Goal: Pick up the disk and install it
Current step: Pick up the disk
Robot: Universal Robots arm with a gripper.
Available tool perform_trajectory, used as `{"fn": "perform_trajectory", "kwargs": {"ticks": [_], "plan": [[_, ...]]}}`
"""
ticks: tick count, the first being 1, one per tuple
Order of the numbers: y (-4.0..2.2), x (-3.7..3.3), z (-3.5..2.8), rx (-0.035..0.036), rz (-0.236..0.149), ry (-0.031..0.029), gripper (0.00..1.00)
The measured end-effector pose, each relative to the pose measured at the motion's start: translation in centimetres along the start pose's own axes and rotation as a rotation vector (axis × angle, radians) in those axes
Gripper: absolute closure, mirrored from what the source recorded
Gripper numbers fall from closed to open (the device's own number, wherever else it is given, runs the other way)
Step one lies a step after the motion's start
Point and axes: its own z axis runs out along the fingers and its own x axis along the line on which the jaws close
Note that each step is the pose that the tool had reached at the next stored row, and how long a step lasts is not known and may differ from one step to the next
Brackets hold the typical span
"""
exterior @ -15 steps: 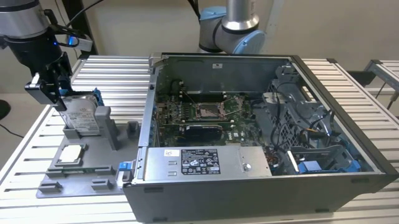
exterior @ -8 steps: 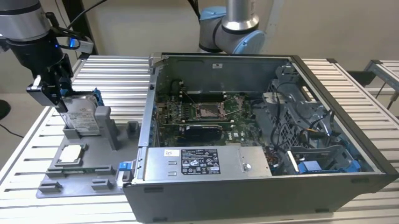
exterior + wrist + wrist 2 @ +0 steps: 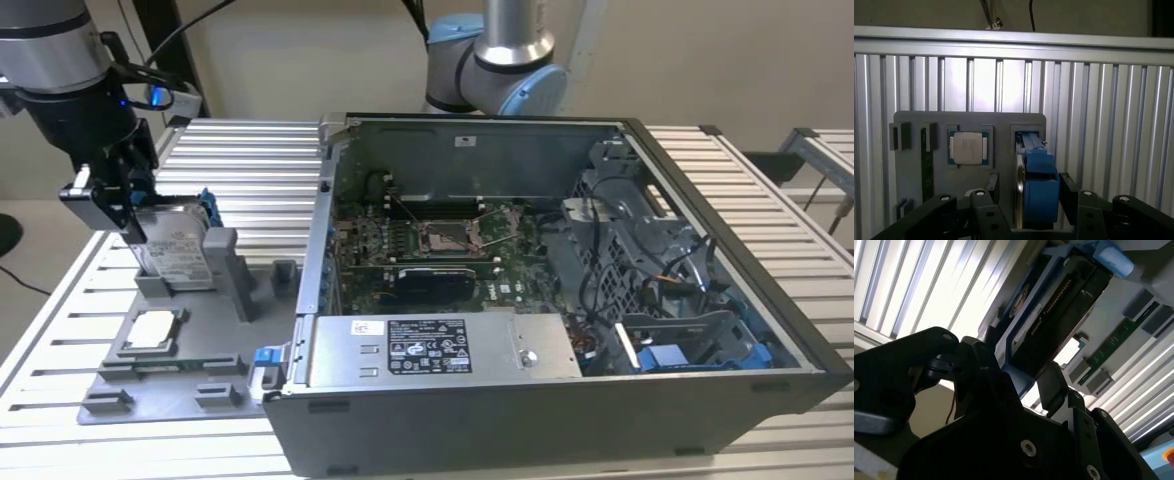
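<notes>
Hovering with the gripper (image 3: 123, 205) directly above the disk (image 3: 180, 250), on edge in a slot of the grey tray (image 3: 214, 335) at the exterior view's left. Straddling its broad faces in the first wrist view, one finger (image 3: 1068, 192) beside the blue rail, a sliver of tray seemingly showing at the other. Probably open, not yet clamped. Well apart from the case (image 3: 534, 420), toward the exterior view's left.

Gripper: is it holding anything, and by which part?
No, nothing. The gripper straddles the top end of the disk, which stands in its grey holder; a firm hold isn't visible.
</notes>
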Motion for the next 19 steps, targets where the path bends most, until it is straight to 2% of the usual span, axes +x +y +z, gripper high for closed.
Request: {"fn": "perform_trajectory", "kwargs": {"ticks": [15,16,19], "plan": [[0.0,0.0,0.19,0.0003,0.0,0.0,0.0],[0.0,0.0,0.19,0.0003,0.0,0.0001,1.0],[0.0,-0.01,0.2,0.0002,0.0,0.0001,1.0]]}}
